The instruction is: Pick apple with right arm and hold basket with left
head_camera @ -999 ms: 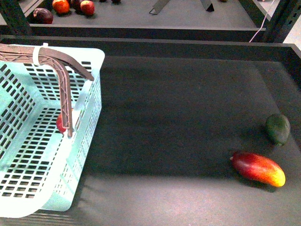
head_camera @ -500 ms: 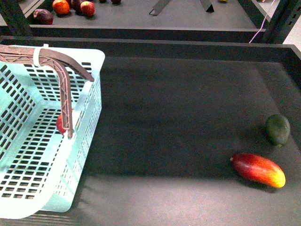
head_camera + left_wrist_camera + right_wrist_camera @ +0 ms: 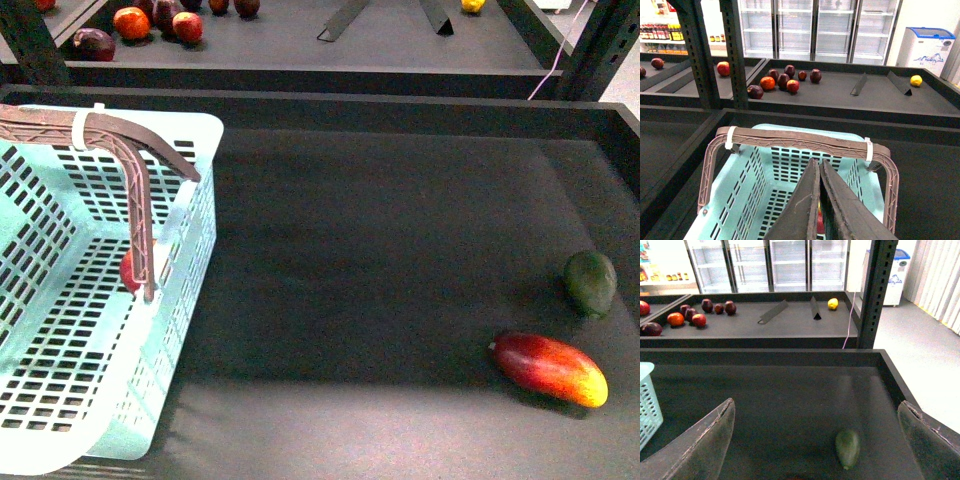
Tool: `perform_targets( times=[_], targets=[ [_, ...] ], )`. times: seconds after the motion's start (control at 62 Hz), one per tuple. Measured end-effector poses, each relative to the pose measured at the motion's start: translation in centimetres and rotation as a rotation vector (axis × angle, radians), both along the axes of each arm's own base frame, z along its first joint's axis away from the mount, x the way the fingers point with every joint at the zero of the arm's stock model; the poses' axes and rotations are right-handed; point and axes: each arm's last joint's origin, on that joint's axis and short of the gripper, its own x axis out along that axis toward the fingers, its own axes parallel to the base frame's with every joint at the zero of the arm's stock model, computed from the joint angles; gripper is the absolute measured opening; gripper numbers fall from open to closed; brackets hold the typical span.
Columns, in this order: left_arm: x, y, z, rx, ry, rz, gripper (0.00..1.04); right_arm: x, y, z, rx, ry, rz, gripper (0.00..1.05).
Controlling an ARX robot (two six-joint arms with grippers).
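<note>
Neither gripper appears in the front view. It shows the basket [image 3: 185, 215] at the left of the dark table [image 3: 380, 250], the apple [image 3: 129, 271] inside it behind a brown handle [image 3: 135, 190], and a mango [image 3: 548, 367] near an avocado [image 3: 590, 282] far right.

Left wrist view: left gripper [image 3: 818, 167] clenched, fingers pressed together over the basket [image 3: 742, 187], grasping nothing visible; a red sliver shows below them.

Right wrist view: right gripper [image 3: 820, 427] released, fingers wide apart above the avocado [image 3: 847, 448]; only the basket's corner [image 3: 647, 397] shows.
</note>
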Motion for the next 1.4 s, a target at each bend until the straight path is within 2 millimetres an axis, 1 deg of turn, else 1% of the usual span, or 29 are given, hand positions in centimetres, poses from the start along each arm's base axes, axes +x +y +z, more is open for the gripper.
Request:
perform_targets(
  times=[0.193, 0.242, 0.306, 0.741, 0.79, 0.902, 0.919, 0.967, 0.983, 1.064, 1.08, 1.193, 1.241, 1.305, 1.402],
  targets=[
    [-0.4, 0.0, 0.0, 0.000, 0.000, 0.000, 0.03, 0.0, 0.0, 0.0, 0.000, 0.000, 0.000, 0.96],
    [-0.9, 0.0, -0.5, 0.000, 0.035, 0.000, 0.03, 0.0, 0.0, 0.0, 0.000, 0.000, 0.000, 0.96],
    [-1.3, 0.0, -0.3, 0.000, 0.011, 0.000, 0.03, 0.0, 0.0, 0.0, 0.000, 0.000, 0.000, 0.96],
    [-1.4, 0.0, -0.3, 0.000, 0.005, 0.000, 0.03, 0.0, 0.0, 0.0, 0.000, 0.000, 0.000, 0.96],
    [-1.4, 0.0, -0.3, 0.000, 0.005, 0.000, 0.11, 0.0, 0.0, 0.0, 0.000, 0.000, 0.000, 0.96],
    [-1.4, 0.0, -0.3, 0.000, 0.005, 0.000, 0.34, 0.0, 0.0, 0.0, 0.000, 0.000, 0.000, 0.96],
    [-1.4, 0.0, -0.3, 0.000, 0.005, 0.000, 0.36, 0.0, 0.0, 0.0, 0.000, 0.000, 0.000, 0.96],
    [-1.4, 0.0, -0.3, 0.000, 0.005, 0.000, 0.47, 0.0, 0.0, 0.0, 0.000, 0.000, 0.000, 0.96],
    [-1.4, 0.0, -0.3, 0.000, 0.005, 0.000, 0.49, 0.0, 0.0, 0.0, 0.000, 0.000, 0.000, 0.96],
    [-1.4, 0.0, -0.3, 0.000, 0.005, 0.000, 0.66, 0.0, 0.0, 0.0, 0.000, 0.000, 0.000, 0.96],
    [-1.4, 0.0, -0.3, 0.000, 0.005, 0.000, 0.68, 0.0, 0.0, 0.0, 0.000, 0.000, 0.000, 0.96],
    [-1.4, 0.0, -0.3, 0.000, 0.005, 0.000, 0.91, 0.0, 0.0, 0.0, 0.000, 0.000, 0.000, 0.96],
    [-1.4, 0.0, -0.3, 0.000, 0.005, 0.000, 0.99, 0.0, 0.0, 0.0, 0.000, 0.000, 0.000, 0.96],
    [-1.4, 0.0, -0.3, 0.002, 0.005, 0.000, 0.97, 0.0, 0.0, 0.0, 0.000, 0.000, 0.000, 0.96],
    [-1.4, 0.0, -0.3, 0.002, 0.005, 0.000, 0.98, 0.0, 0.0, 0.0, 0.000, 0.000, 0.000, 0.96]
  ],
)
